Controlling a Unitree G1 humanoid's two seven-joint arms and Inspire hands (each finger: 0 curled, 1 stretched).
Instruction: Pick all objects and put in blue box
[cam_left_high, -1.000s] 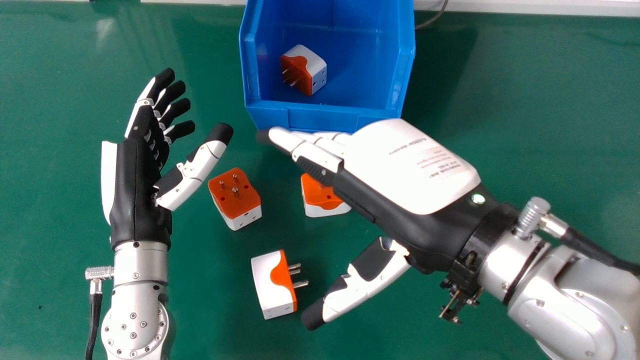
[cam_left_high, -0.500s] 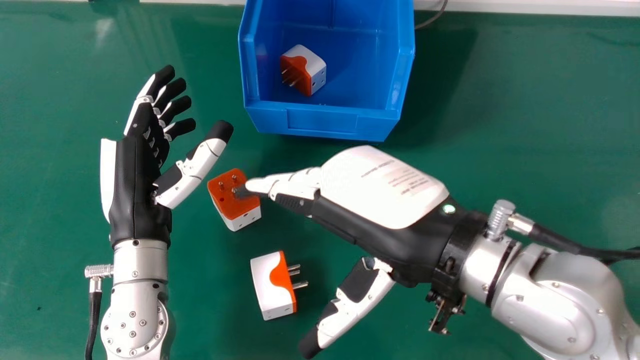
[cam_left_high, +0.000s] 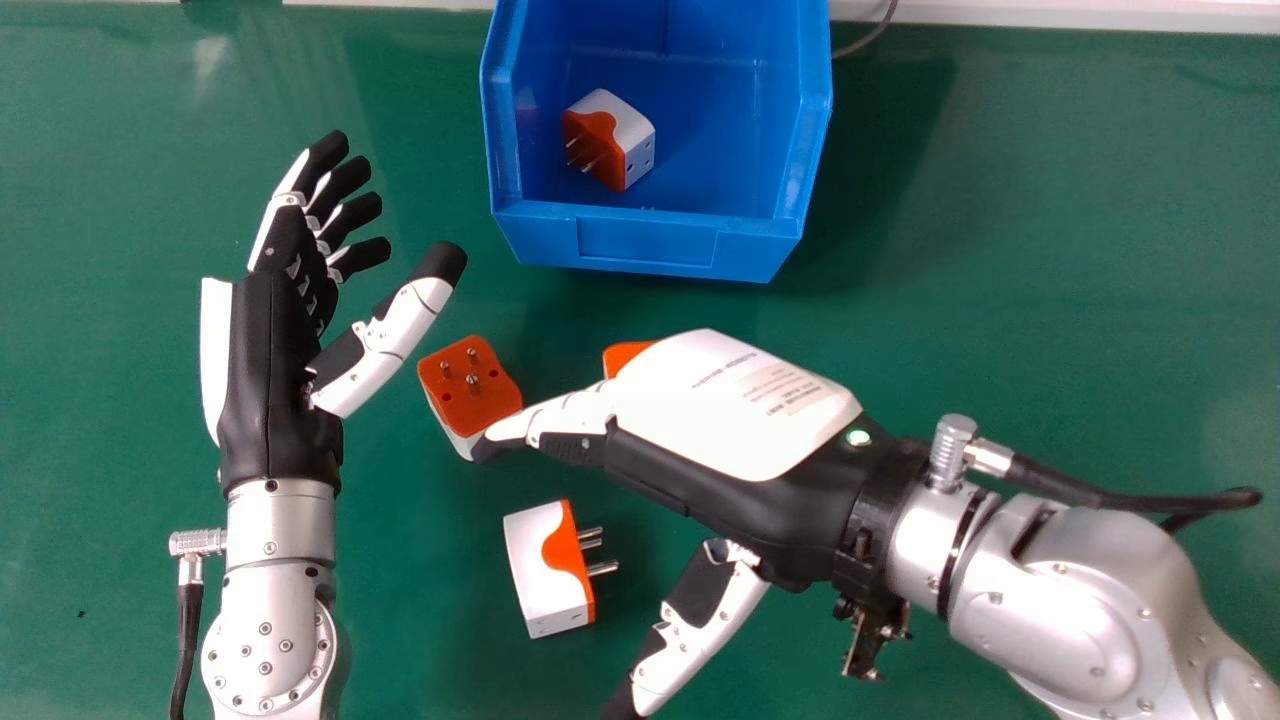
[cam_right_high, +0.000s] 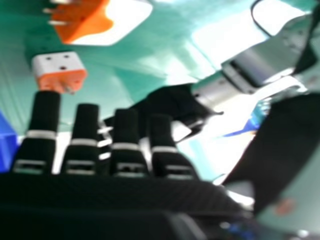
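- Leftmost adapter (cam_left_high: 470, 398) sat on the table (cam_left_high: 400, 620), just beside the wide-open left hand (cam_left_high: 272, 370).
- Nearer adapter (cam_left_high: 540, 570) lay pins rightward.
- Blue box (cam_left_high: 645, 245) held one adapter (cam_left_high: 630, 127).
- Right hand (cam_left_high: 725, 410), spread wide, partly hid another adapter (cam_left_high: 625, 357); the next pick seemed under way, calling for alignment, then closing.

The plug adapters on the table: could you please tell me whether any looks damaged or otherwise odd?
Nothing looks damaged. One adapter lies on its side and another sits prongs up, ordinary for loose pieces; a third is mostly covered by the right hand in the head view, so can't be judged.
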